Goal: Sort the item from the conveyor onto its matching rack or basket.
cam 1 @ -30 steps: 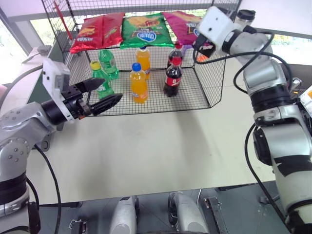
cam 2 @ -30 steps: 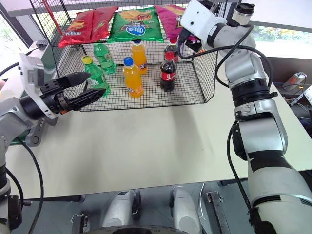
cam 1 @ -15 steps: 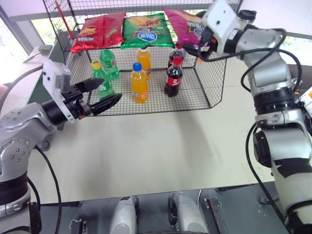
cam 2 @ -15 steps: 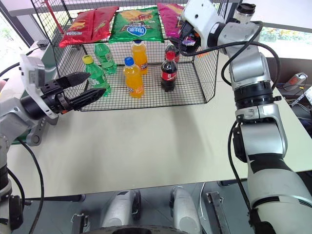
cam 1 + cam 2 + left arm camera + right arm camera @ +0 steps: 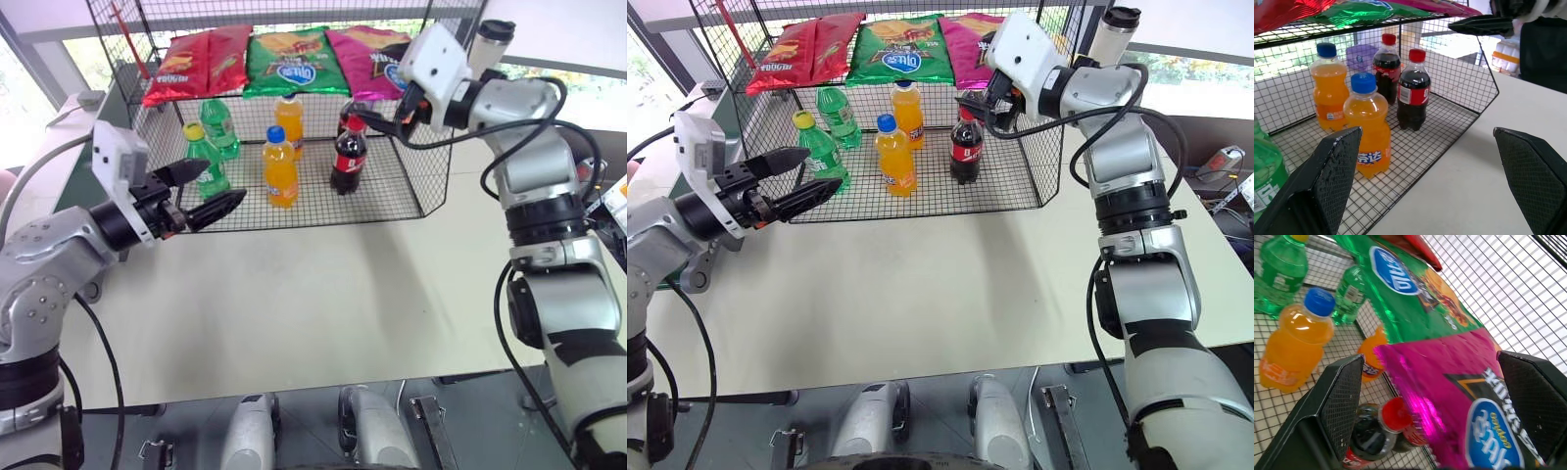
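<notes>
The magenta chip bag (image 5: 370,49) lies flat on the upper shelf of the black wire rack (image 5: 421,181), at the right end of the row, just beside the green chip bag (image 5: 292,61), with the red chip bags (image 5: 193,64) at the far left. Its near edge overhangs the shelf front a little, above the cola bottles (image 5: 347,157) standing on the lower mesh floor. Judging from this, the sorting is essentially done: the bag rests with the other chip bags, nothing holds it, and what seems left is only to clear the arm away.

The right gripper (image 5: 982,102) hangs just in front of the bag's near edge, at about shelf height, its two black fingers spread wide with nothing between them. In the right wrist view the bag (image 5: 1459,396) sits close ahead between the open fingers, apparently not touching them.

The left gripper (image 5: 208,189) hovers over the table (image 5: 323,294) near the rack's left front corner, well apart from the bag, also open and empty.
</notes>
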Controlling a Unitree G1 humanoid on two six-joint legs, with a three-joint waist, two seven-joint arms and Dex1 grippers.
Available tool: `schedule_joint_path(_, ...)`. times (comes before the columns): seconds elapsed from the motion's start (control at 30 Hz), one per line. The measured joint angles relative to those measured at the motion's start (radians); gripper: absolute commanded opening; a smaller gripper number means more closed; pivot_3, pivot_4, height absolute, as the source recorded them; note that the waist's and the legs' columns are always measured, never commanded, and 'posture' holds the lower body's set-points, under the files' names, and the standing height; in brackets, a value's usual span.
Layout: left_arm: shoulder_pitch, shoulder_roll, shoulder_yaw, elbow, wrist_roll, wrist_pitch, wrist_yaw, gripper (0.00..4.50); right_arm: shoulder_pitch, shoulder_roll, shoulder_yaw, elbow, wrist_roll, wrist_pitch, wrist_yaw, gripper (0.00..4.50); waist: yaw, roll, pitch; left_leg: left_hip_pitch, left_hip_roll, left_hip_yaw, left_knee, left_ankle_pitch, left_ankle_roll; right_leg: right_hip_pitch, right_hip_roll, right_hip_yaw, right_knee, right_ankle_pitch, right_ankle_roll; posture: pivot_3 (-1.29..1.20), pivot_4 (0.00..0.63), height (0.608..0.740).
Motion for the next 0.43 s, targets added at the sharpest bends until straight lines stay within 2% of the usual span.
schedule_joint_path(0.13,0.005,-0.018,0.01,-0.006,0.006,-0.001,0.053,4.5,0.079,-0.016,-0.067,-0.139,0.089,0.085,0.017,4.45,0.003,0.0,0.0,0.0,0.0,0.0,0.0,0.0,0.0,0.0,0.0,0.0,0.0,0.0,0.0,0.0,0.15,0.74)
schedule_joint_path(0.3,0.141,0.02,0.042,-0.05,0.016,0.001,0.051,4.5,0.262,-0.032,-0.259,-0.416,0.329,0.363,-0.012,4.45,0.003,0.0,0.0,0.001,0.0,0.0,-0.001,0.0,0.0,0.0,0.0,-0.001,0.0,0.0,0.0,0.0,0.15,0.74)
schedule_joint_path(0.43,0.233,0.022,0.076,-0.068,0.03,0.0,0.057,4.5,0.424,-0.033,-0.349,-0.588,0.502,0.567,-0.049,4.45,0.002,0.0,0.0,0.001,0.001,0.0,0.0,0.0,0.0,0.001,0.0,0.0,0.0,0.0,-0.001,0.0,0.15,0.74)
